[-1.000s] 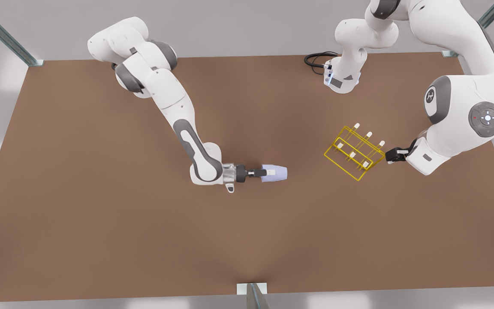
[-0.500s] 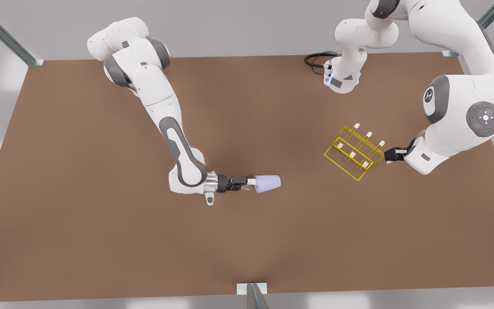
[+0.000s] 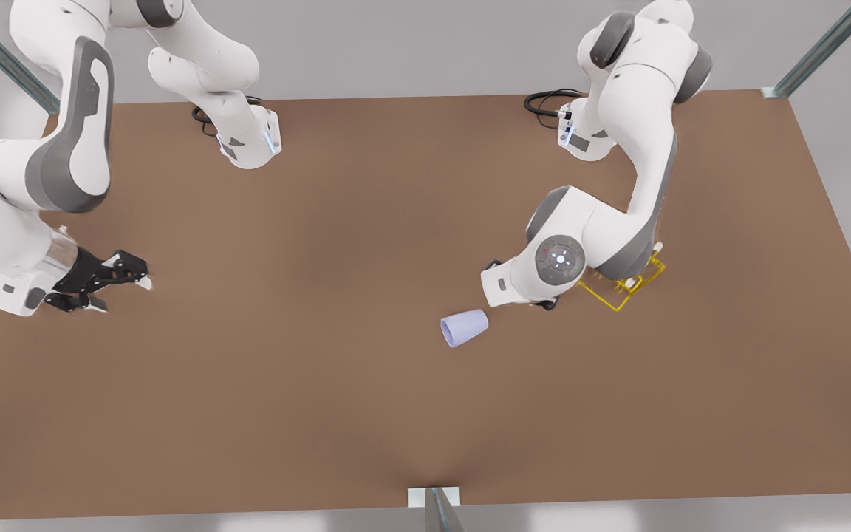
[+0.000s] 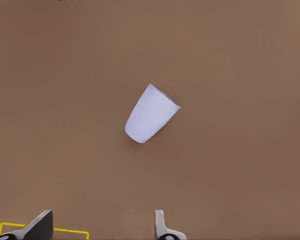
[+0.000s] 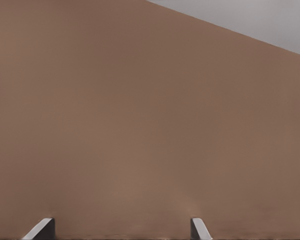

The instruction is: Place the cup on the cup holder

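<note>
Cup (image 4: 151,114) lying free, near open left hand (image 4: 102,226).

No words, brand names or numbers can be read anywhere — not on the cup (image 3: 464,327), the yellow rack (image 3: 621,287), the table (image 3: 322,414) or the arms. The nearest thing to a sign is a round control pad (image 3: 560,258) on one arm's wrist (small marks, none legible).
</note>
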Controlling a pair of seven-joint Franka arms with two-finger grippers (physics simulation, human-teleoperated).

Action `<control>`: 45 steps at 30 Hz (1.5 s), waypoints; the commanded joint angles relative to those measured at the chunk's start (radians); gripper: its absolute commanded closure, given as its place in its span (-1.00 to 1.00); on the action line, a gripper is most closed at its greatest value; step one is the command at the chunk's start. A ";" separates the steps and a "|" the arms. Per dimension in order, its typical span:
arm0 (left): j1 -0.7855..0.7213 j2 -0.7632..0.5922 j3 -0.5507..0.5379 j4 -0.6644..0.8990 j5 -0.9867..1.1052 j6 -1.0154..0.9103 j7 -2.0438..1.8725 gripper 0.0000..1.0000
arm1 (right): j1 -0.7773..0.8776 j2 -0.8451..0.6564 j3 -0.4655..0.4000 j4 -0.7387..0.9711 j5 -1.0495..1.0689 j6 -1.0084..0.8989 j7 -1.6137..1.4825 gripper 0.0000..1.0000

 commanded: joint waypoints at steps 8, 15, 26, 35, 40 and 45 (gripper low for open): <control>-0.062 0.186 -0.005 -0.022 0.012 0.510 0.531 -1.00 | 0.000 0.006 -0.013 0.173 -0.104 -0.179 0.379 -1.00; -0.062 0.223 -0.002 -0.022 0.080 0.562 0.623 -1.00 | 0.016 -0.013 -0.045 0.205 -0.104 -0.203 0.380 -1.00; -0.058 0.166 0.022 -0.224 0.081 0.646 0.673 -1.00 | 0.023 0.023 -0.043 0.202 -0.108 -0.185 0.377 -1.00; -0.050 0.203 0.028 -0.221 0.069 0.685 0.670 -1.00 | 0.027 0.029 -0.031 0.242 -0.142 -0.183 0.379 -1.00; -0.052 0.231 0.028 -0.223 0.067 0.681 0.664 -1.00 | 0.027 0.029 -0.028 0.244 -0.132 -0.185 0.377 -1.00; -0.052 0.257 0.028 -0.221 0.037 0.684 0.662 -1.00 | 0.028 0.029 -0.028 0.244 -0.138 -0.186 0.376 -1.00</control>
